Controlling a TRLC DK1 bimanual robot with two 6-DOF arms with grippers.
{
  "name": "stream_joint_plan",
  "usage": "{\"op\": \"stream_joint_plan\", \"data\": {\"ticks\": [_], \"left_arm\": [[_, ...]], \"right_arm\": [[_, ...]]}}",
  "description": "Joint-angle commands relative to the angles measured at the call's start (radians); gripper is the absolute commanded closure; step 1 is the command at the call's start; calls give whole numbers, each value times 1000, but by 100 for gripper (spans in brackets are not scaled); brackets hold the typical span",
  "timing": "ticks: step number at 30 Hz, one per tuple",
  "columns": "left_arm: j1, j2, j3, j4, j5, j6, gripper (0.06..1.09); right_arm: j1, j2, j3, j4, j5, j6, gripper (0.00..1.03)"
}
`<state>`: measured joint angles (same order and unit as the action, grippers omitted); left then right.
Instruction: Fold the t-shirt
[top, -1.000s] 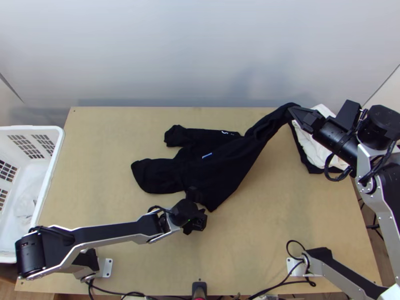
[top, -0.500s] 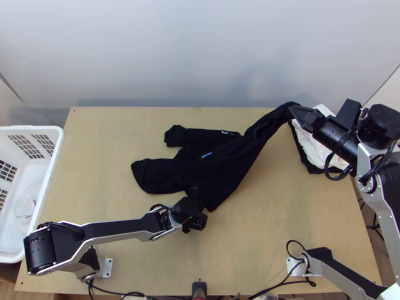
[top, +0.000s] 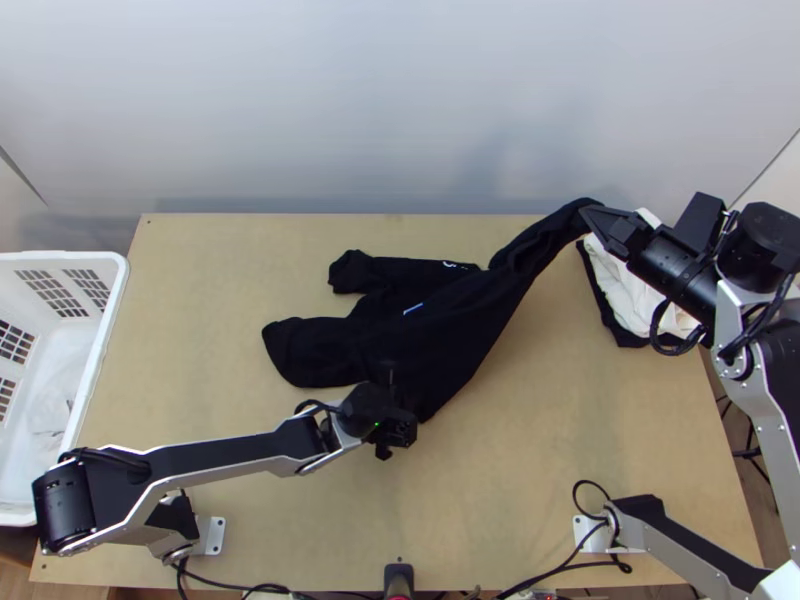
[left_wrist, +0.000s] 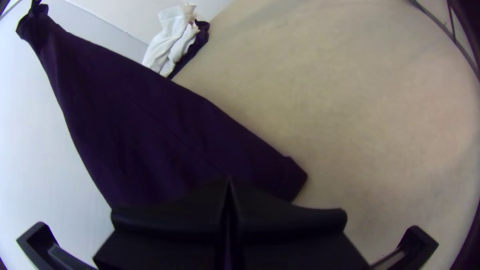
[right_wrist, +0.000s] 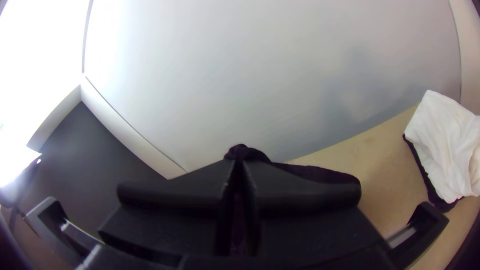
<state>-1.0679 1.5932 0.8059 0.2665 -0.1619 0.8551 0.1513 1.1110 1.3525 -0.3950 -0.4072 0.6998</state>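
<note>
Pale worktop (top: 540, 480), one black t-shirt (top: 450, 325) — left tool (top: 390, 374) closed, hold unclear; right tool (top: 586, 211) closed on one raised end.

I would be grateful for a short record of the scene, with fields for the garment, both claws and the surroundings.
garment: black t-shirt, unfolded, its far right end raised off the wooden table
right claw: shut on that raised end
left claw: shut, at the near side; grip on cloth unclear
table's right side: white cloth on dark cloth
table's left side: white plastic basket
</note>
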Motion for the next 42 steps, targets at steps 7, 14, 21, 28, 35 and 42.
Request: {"op": "stream_joint_plan", "data": {"ticks": [7, 14, 21, 28, 35, 42], "left_arm": [[28, -15, -45, -118, -18, 38, 49], [26, 74, 13, -38, -16, 71, 49], [16, 99, 10, -15, -16, 114, 49], [14, 73, -27, -15, -18, 150, 49], [8, 48, -70, -13, -18, 153, 49], [2, 80, -60, -7, -16, 144, 49]], "right_arm": [[4, 3, -9, 4, 1, 0, 100], [1, -13, -13, 1, 2, -3, 100], [-10, -23, -21, -1, 4, -10, 100], [-12, -8, -12, 2, 4, -14, 100], [-12, 9, -4, 8, 7, -13, 100], [-12, 15, 7, 8, 10, -14, 100]]}}
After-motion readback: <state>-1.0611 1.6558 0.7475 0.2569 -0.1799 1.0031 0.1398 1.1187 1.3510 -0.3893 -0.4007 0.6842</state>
